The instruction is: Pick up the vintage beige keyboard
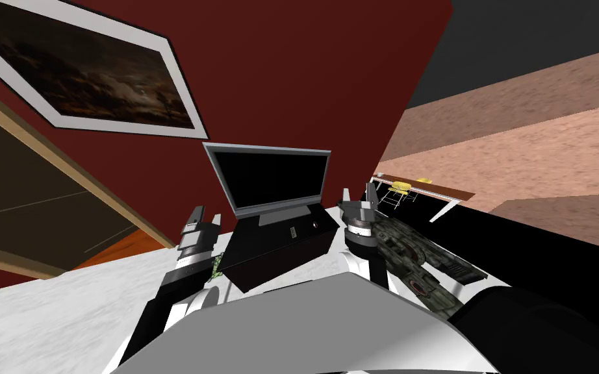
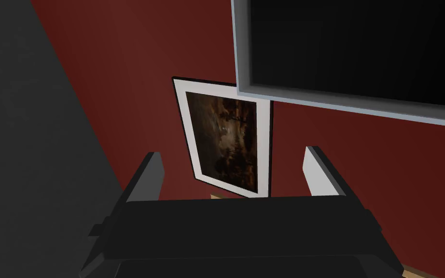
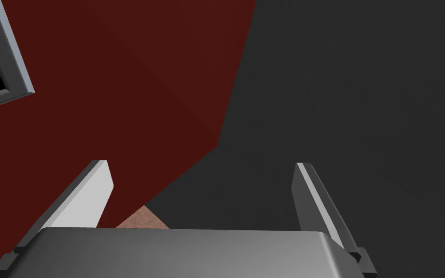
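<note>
The left gripper [image 1: 204, 219] and right gripper [image 1: 358, 193] are both wide open, aimed at the wall [image 1: 305, 78]; tip the right one down across the long dark toy tank [image 1: 421, 256] beside it.

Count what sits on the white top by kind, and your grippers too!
Monitor: 1
Dark box under it: 1
Dark mottled toy tank: 1
Small green thing, unclear: 1
Left gripper and right gripper, both open: 2
Total: 6

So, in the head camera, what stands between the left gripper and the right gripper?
In the head view, a monitor with a grey frame, standing on a dark box, lies between the left gripper and the right gripper.
</note>
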Available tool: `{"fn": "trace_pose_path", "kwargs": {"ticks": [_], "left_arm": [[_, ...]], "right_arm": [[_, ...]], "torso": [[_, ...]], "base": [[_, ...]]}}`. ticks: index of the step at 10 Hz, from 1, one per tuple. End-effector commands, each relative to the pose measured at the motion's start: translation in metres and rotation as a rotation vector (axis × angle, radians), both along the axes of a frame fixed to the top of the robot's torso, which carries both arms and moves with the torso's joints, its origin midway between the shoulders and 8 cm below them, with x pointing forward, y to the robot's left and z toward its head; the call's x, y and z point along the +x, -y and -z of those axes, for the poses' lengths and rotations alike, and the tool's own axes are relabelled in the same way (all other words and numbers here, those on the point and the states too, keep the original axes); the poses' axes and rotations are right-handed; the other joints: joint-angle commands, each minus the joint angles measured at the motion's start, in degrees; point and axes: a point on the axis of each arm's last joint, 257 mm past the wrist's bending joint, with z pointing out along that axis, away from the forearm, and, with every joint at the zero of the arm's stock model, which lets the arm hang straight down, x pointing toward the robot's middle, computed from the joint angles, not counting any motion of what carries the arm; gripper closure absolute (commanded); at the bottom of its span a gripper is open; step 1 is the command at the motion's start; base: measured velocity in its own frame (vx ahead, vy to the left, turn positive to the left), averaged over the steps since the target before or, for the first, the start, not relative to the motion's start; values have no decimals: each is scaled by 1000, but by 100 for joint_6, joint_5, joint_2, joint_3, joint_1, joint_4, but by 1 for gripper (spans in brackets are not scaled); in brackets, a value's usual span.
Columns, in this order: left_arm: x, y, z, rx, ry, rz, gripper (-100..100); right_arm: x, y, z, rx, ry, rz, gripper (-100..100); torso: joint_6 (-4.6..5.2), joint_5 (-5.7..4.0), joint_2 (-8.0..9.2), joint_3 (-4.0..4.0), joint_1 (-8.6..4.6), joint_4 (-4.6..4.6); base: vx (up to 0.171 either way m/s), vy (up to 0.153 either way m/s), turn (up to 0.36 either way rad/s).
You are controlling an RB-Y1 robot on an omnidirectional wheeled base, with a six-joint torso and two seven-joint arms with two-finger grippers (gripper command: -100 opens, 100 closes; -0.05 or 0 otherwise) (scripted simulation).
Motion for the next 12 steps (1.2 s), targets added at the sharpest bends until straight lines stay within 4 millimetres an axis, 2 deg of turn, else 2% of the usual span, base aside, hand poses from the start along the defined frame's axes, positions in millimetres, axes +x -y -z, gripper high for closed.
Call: {"fn": "trace_pose_path", "kwargs": {"ticks": [1,3,6,9,12], "left_arm": [[2,1,5,23,-21,13,-100],[7,1,18,56,-65,31,-100],[16,-3,50,92,-162,49,-100],[24,-12,95,113,-290,61,-100],[28,-23,149,124,-440,71,-100]], "right_arm": [[0,0,0,0,0,0,0],[0,0,0,0,0,0,0],[0,0,0,0,0,0,0],[0,0,0,0,0,0,0],[0,0,0,0,0,0,0]], "torso": [[0,0,0,0,0,0],[1,0,1,0,0,0],[2,-1,0,0,-4,0],[2,-2,0,0,-7,0],[1,-2,-5,-3,-8,-1]], "base": [[0,-4,-81],[-1,-8,-149],[1,-16,-214],[4,-22,-301],[17,-32,-341]]}}
